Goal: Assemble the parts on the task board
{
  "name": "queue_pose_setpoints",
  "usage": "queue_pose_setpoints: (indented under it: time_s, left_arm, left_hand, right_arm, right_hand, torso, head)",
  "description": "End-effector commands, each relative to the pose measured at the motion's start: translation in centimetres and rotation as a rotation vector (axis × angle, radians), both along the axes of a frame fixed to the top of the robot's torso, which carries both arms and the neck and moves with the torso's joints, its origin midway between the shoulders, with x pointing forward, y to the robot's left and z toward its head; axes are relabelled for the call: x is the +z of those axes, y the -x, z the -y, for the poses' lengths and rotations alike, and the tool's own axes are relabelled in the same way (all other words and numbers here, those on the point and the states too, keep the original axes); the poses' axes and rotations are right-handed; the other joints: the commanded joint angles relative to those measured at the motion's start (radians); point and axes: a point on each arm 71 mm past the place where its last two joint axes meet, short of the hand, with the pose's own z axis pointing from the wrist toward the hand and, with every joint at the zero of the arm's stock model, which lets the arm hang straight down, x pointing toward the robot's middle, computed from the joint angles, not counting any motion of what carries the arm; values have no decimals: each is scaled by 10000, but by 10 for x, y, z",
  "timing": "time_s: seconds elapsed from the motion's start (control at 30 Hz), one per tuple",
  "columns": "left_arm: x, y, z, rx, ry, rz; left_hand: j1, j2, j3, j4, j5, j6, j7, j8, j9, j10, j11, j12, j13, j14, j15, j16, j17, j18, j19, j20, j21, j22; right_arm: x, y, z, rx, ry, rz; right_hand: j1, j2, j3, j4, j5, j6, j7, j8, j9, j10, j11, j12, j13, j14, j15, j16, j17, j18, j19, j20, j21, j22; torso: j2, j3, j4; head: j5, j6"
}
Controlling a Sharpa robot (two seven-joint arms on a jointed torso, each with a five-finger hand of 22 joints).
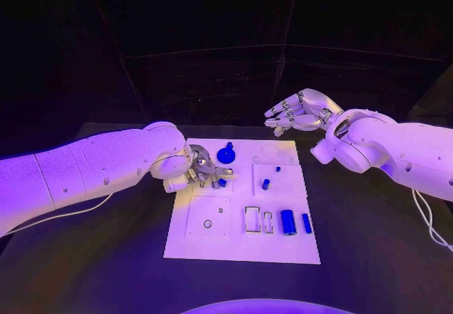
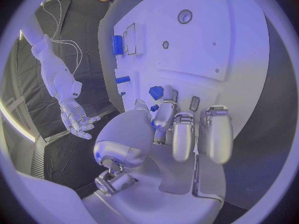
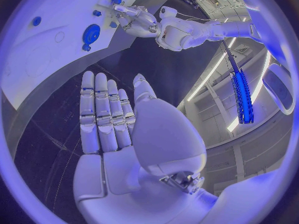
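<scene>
The white task board lies in the middle of the table. My left hand is bent down over the board's left side, and its thumb and a finger hover above a small blue part. A round blue knob stands just beyond that hand. Two small blue pegs stand near the board's centre. A blue cylinder and a thin blue bar lie at the near right. My right hand hovers above the board's far edge, fingers straight, holding nothing.
Empty slots and round holes mark the board's near half. Black table surrounds the plate on every side. A cable hangs from my right arm at the table's right.
</scene>
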Motion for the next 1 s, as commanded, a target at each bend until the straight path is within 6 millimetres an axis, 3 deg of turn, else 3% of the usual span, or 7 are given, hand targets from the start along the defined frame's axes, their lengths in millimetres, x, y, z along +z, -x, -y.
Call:
queue_pose_setpoints:
  time_s: [0.03, 1.0]
  left_arm:
    - [0, 0, 1, 124, 235, -143]
    - [2, -4, -1, 490, 414, 157]
  left_hand:
    - [36, 113, -41, -21, -24, 109, -5, -58, -34, 25, 62, 30, 16, 1055, 61, 30, 2634, -92, 318, 79, 4, 966]
    - [219, 128, -30, -116, -23, 243, 2, -235, -223, 1, 69, -6, -3, 1055, 67, 30, 2634, -81, 296, 88, -28, 922]
  right_arm:
    - [2, 0, -1, 59, -34, 47]
    - [1, -1, -1, 56, -34, 54]
  right_hand:
    - [-28, 33, -79, 8, 35, -46, 23, 48, 15, -63, 35, 18, -17, -78, 21, -42, -10, 48, -22, 64, -68, -9]
    - [-28, 33, -79, 8, 35, -46, 23, 48, 15, -63, 35, 18, -17, -78, 21, -42, -10, 48, -22, 64, -68, -9]
  torso:
    - [0, 4, 0]
    - [5, 1, 5]
  head:
    - [-11, -6]
    - [-37, -32]
